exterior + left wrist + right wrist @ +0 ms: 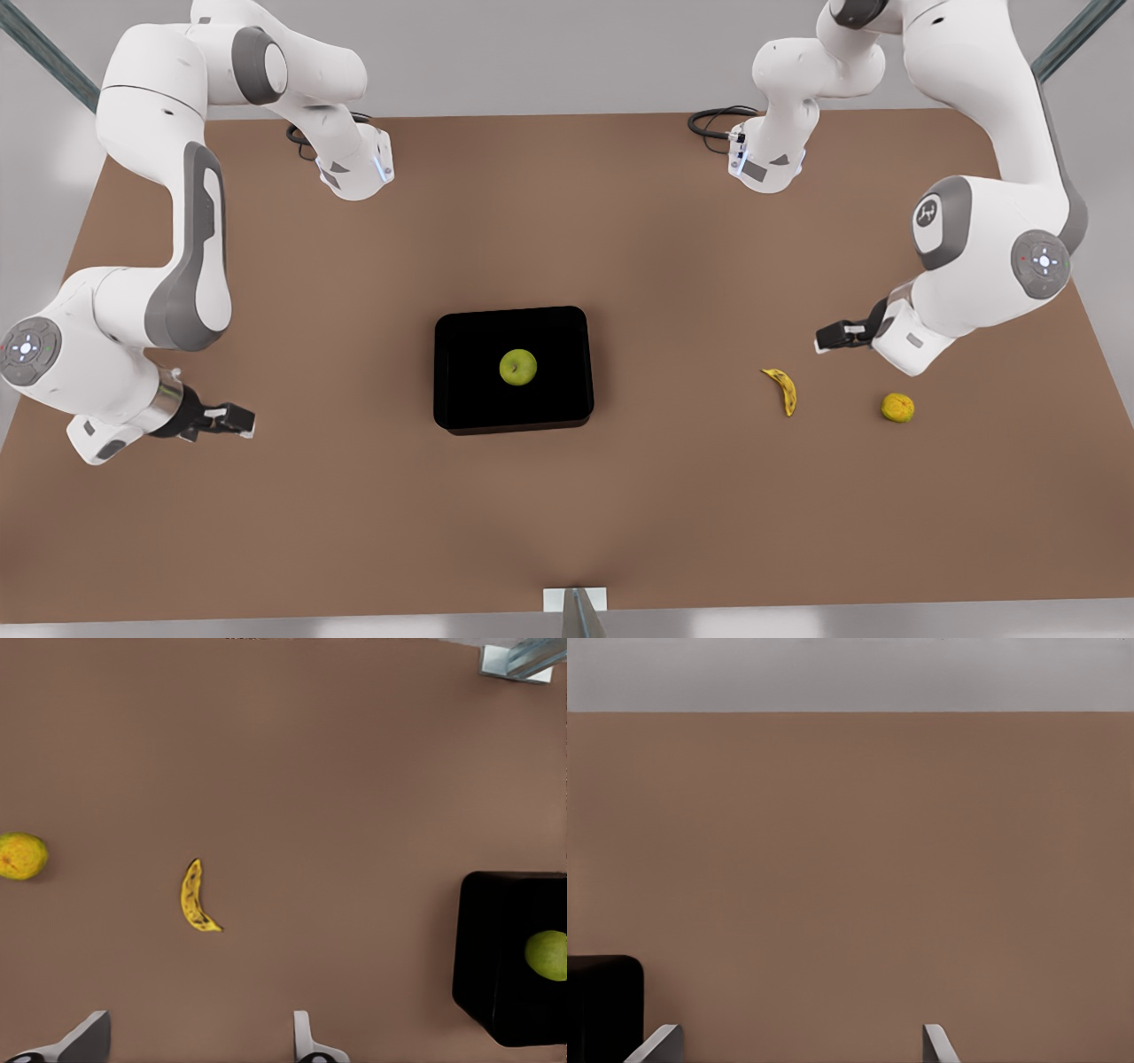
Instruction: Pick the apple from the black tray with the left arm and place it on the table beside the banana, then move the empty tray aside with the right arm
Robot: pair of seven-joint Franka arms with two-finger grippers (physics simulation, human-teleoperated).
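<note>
So the small round yellow-green apple (518, 367) sits pretty much dead centre in the glossy black rectangular tray (461, 390), mid-frame in the front view; nothing's been picked up yet, so I'd say the step in hand is getting the left arm over to that apple. The left hand (828, 337) hangs at the right of the front view, just above the small curved speckled yellow banana (781, 390) in the frame, fingers spread wide and empty; its wrist view has the banana (197, 898) near the middle and the tray at the right edge, so it's well apart from its target. My take: swing it across, come straight down over the apple's middle, keep the fingers wide until they straddle it and stay clear of the low rim; the fruit's round, so an off-centre pinch could roll it. Leave bare matte brown bench (567, 532) next to the banana as the drop spot, and don't mix it up with the round yellow-orange fruit (897, 408) further right. The right hand (239, 418) waits at lower left, also wide open with nothing in it; a tray corner (602, 1005) peeks into its wrist view.
</note>
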